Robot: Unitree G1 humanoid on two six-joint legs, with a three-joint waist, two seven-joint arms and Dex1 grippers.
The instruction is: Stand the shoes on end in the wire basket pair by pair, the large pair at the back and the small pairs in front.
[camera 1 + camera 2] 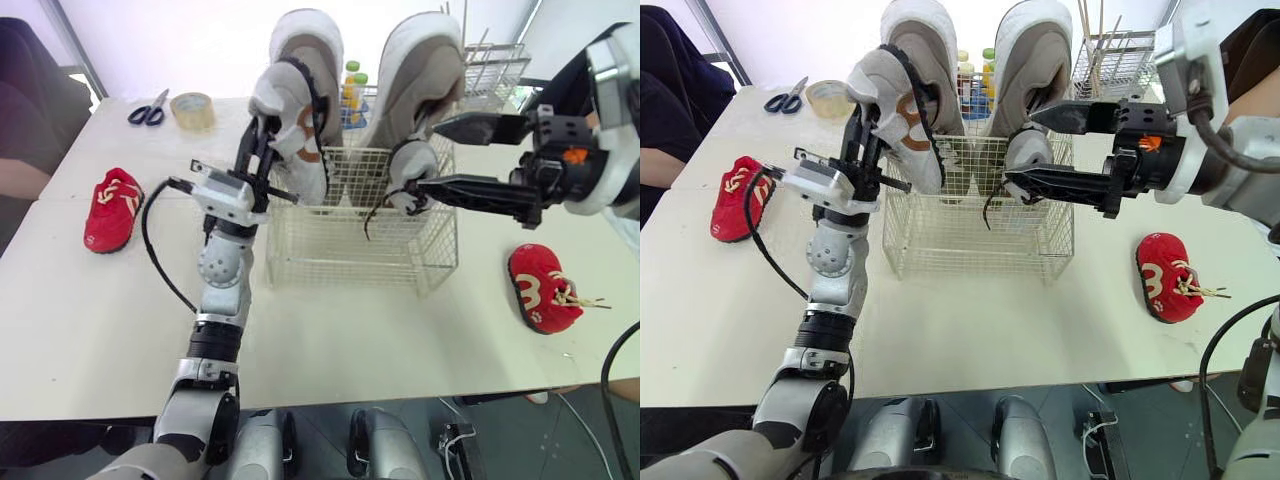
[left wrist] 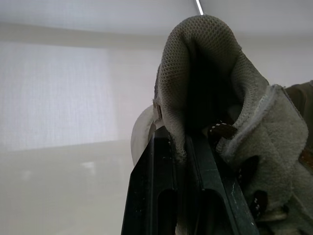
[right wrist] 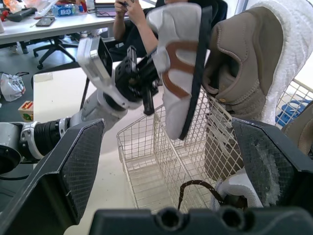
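Note:
The wire basket (image 1: pixel 340 250) stands mid-table. Two large taupe-and-white shoes (image 1: pixel 312 50) (image 1: pixel 422 70) stand on end along its back. My left gripper (image 1: pixel 262 135) is shut on the heel collar of a small grey shoe (image 1: pixel 292 120) with brown trim, held upright above the basket's front left. In the left wrist view the fingers (image 2: pixel 161 196) pinch that collar (image 2: pixel 210 73). A second small grey shoe (image 1: pixel 412 172) stands in the front right of the basket. My right gripper (image 1: pixel 432 155) is open above it, its lower finger clear of the shoe.
One red shoe (image 1: pixel 112 208) lies on the table at the left, another (image 1: pixel 540 288) at the right. Scissors (image 1: pixel 148 110), a tape roll (image 1: pixel 192 110), bottles (image 1: pixel 352 85) and a second wire rack (image 1: pixel 495 70) sit behind. A person sits beyond the table (image 3: pixel 132 14).

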